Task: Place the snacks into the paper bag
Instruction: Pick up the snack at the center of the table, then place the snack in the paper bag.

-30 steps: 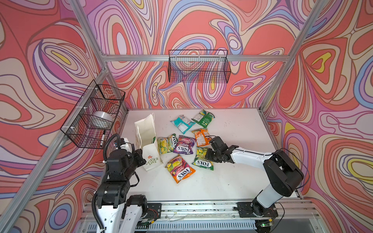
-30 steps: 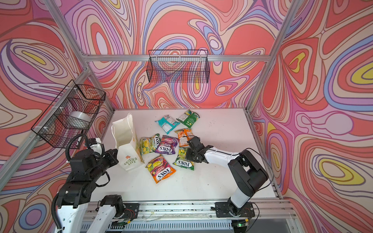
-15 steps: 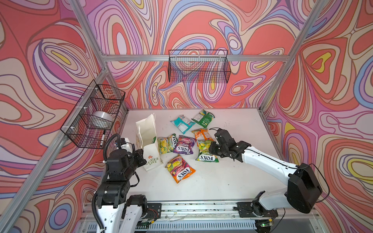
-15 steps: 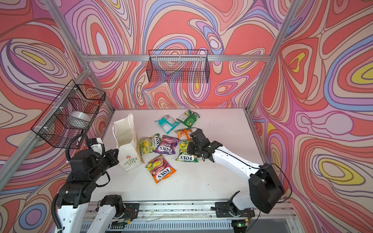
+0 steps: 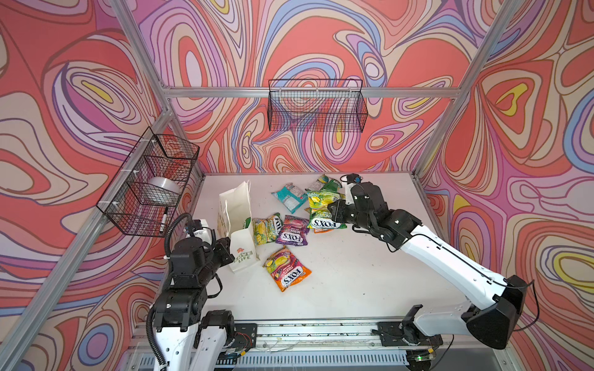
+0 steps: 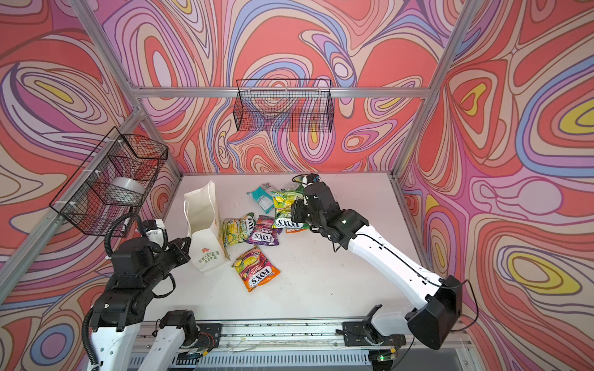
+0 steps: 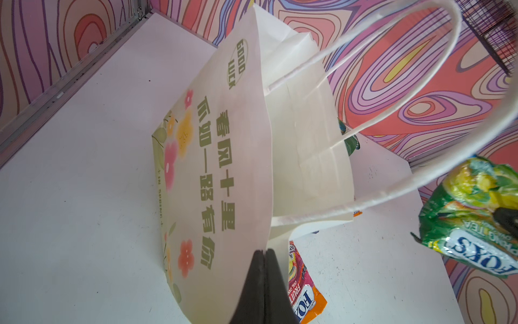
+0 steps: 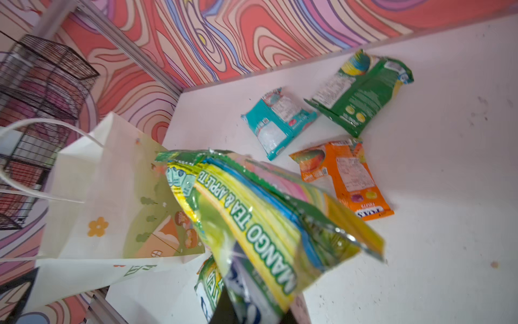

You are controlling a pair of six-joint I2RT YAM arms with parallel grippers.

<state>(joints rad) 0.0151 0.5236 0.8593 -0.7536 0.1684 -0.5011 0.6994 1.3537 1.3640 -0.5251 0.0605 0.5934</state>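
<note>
1. On the white table (image 5: pixel 353 273), both top views: paper bag (image 5: pixel 236 218) stands at the L side with its mouth open. L gripper (image 5: pixel 226 249) is clamped on the bag's edge, prob. to steady it and hold the mouth open for drops.
2. Same views, R side: R gripper (image 5: pixel 333 213) is pinched on a green-yellow pkt (image 5: pixel 321 208), which is lifted clear of the other snacks. Arm is stretched toward the bag but well short of it. Judged step: carrying the pkt to the bag.
3. Top views, rest of the snacks: purple pkt (image 6: pixel 263 234), yellow pkt (image 6: pixel 236 229) and orange-purple pkt (image 6: pixel 255 273) lie flat just beside the bag, all loose. A green pkt is visible inside the bag from here, so at least one is already in.
4. L wrist: fingers (image 7: pixel 258 280) are pressed together with the bag's paper between them, at the end of the printed panel beside the opening. Cord handles (image 7: pixel 392 56) arch over the mouth and could snag a drop. The held pkt hangs in the air off to one side.
5. R wrist: held pkt reads "MANGO TEA", gripped at one end, the rest hanging free and blurred. Teal pkt (image 8: pixel 277 123), dark green pkt (image 8: pixel 361 92) and orange pkt (image 8: pixel 344 179) lie on the table beyond it, untouched.
</note>
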